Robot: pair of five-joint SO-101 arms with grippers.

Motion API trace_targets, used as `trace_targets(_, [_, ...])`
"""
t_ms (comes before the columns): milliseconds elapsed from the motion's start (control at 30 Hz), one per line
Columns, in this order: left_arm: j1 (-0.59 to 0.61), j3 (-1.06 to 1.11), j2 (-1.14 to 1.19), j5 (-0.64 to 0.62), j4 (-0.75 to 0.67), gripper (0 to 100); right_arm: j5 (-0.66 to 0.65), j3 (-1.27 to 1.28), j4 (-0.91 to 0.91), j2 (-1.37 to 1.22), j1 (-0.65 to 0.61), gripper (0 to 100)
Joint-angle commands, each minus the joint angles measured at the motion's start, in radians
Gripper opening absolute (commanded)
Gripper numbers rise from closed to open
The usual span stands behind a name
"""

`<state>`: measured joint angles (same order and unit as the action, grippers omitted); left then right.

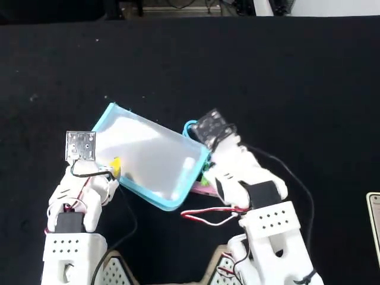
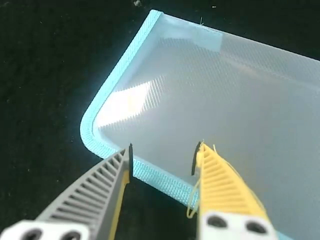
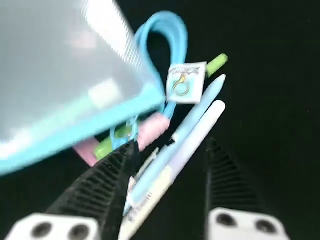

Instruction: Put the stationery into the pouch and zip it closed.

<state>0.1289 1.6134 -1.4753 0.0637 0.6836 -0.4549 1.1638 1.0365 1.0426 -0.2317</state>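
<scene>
Pouch (image 1: 148,157): lay diagonal, long axis far-left to near-right.
Left gripper (image 2: 162,160): fingers apart at the pouch edge.
Right gripper (image 3: 170,150): fingers apart over pens (image 3: 195,120), per its wrist view.

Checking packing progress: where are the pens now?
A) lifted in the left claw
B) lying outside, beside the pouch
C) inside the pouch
B: the pens lie outside the pouch at its corner, below the open right claw.

Black table (image 1: 237,71), pale object at edge (image 1: 374,217)
</scene>
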Motion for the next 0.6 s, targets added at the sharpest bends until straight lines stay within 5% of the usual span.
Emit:
trace_targets(0, [-0.012, -0.018, -0.009, 0.002, 0.0, 22, -0.143, -0.024, 0.014, 0.013, 0.017, 22.7])
trace_targets(133, [-0.012, -0.016, -0.009, 0.002, 0.002, 22, -0.169, -0.022, 0.012, 0.012, 0.017, 20.4])
trace_targets(467, [-0.01, -0.013, -0.009, 0.002, 0.003, 22, 0.058, -0.234, -0.003, -0.309, 0.057, 20.1])
trace_targets(567, [-0.01, -0.013, -0.009, 0.002, 0.003, 22, -0.035, -0.309, -0.006, -0.479, 0.103, 20.1])
